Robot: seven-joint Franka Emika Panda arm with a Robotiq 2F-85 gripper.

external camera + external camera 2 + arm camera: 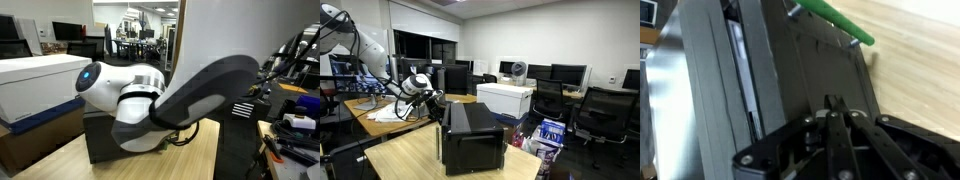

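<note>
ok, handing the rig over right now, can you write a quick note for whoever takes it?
Gripper: shut, holding nothing. Its fingertips point along the black box; whether they touch it cannot be told.
Things: the black box stands on the wooden table. A green bar sits across the far edge of its panel, ahead of the gripper and apart from it.
Done: the gripper is at the box.
Left: the green bar is not yet gripped.
</note>
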